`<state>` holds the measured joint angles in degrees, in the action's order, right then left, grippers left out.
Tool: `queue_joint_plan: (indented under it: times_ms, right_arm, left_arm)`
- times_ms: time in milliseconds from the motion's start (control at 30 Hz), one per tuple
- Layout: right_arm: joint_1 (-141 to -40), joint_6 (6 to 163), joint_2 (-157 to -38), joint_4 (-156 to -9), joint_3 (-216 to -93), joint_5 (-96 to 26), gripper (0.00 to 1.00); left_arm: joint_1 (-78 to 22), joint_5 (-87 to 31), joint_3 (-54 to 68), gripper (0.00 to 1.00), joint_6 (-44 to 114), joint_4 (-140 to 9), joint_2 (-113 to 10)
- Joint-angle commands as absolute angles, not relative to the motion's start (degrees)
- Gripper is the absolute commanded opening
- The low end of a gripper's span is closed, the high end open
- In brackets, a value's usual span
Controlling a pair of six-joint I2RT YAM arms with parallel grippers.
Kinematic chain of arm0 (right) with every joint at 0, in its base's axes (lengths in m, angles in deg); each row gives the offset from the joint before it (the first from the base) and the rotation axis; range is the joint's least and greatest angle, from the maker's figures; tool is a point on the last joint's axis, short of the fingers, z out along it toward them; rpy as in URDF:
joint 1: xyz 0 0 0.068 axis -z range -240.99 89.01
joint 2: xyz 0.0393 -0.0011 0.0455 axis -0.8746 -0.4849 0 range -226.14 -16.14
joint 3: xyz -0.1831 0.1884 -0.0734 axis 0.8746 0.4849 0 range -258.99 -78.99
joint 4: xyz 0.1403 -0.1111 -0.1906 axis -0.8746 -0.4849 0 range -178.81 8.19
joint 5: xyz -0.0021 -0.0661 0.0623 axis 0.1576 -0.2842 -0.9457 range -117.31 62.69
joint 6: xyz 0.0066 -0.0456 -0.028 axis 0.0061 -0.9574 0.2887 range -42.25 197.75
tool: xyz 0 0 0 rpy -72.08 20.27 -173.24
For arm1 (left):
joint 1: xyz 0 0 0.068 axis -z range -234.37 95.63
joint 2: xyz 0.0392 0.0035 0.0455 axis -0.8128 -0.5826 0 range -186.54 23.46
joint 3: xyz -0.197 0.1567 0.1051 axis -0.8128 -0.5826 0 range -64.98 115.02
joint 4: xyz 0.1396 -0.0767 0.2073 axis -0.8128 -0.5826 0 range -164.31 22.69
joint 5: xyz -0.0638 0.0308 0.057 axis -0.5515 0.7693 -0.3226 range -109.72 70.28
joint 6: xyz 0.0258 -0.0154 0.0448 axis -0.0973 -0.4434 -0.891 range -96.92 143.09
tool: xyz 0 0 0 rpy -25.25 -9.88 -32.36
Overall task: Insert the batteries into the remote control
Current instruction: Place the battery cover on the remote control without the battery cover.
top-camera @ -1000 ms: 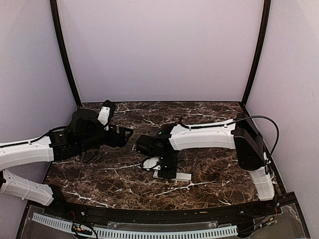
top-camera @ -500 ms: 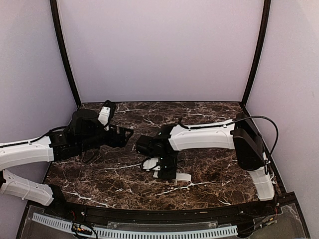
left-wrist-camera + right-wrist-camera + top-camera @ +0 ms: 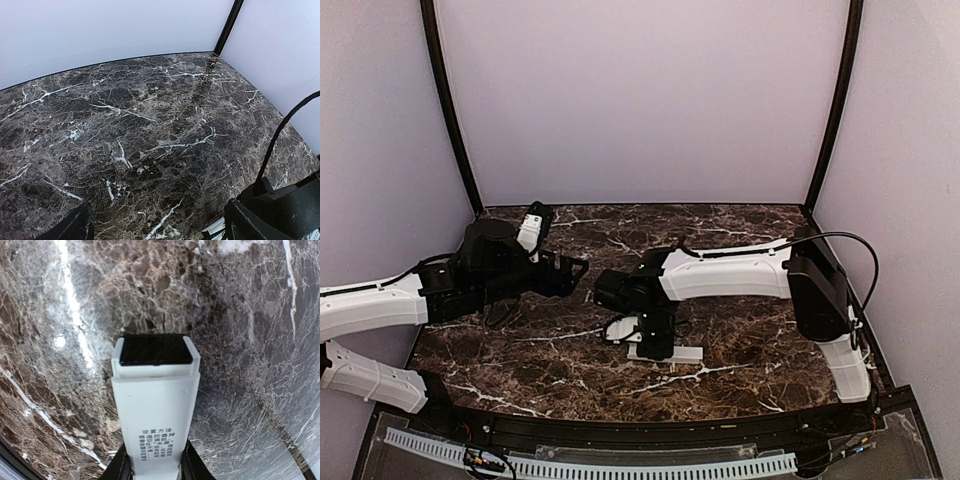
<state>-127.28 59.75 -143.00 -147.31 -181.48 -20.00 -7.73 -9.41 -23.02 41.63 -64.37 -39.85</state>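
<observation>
My right gripper (image 3: 156, 471) is shut on the remote control (image 3: 155, 410), a white bar with printed text and a dark patch at its far end. It holds the bar just above the marble. In the top view the right gripper (image 3: 655, 338) points down at the table's middle. My left gripper (image 3: 578, 267) hovers to its left, and in the left wrist view (image 3: 157, 227) it is open with only bare marble between the fingers. The batteries are not in view.
One end of the remote control shows just right of the right gripper. A small white piece (image 3: 619, 328) shows at that gripper's left. The right arm's dark wrist and cable (image 3: 280, 210) sit close to the left gripper.
The right gripper with the remote has shifted very slightly. The left arm has not visibly moved.
</observation>
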Motion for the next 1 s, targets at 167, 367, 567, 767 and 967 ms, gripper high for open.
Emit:
queue_joint_plan:
  times_ms: [167,367,567,767,967]
  right_arm:
    - [-127.09,58.88,-144.02,-146.94,-181.85,-22.38,0.40]
    - [-126.87,57.62,-143.51,-146.48,-181.74,-23.38,0.38]
    - [-126.65,55.26,-143.71,-146.72,-182.18,-23.34,0.29]
    - [-126.64,53.54,-144.52,-147.91,-182.91,-23.68,0.32]
    - [-126.35,52.44,-144.63,-147.99,-182.92,-25.45,0.38]
  left_arm:
    - [-8.09,-10.07,-23.67,0.89,40.76,-63.45,-39.02]
    - [-8.05,-10.25,-23.83,0.89,40.60,-63.36,-38.64]
    - [-8.05,-10.42,-24.02,0.89,40.49,-63.11,-38.26]
    - [-8.08,-10.74,-24.26,0.89,40.49,-62.77,-38.51]
    - [-8.05,-11.21,-24.13,0.89,40.04,-62.65,-38.64]
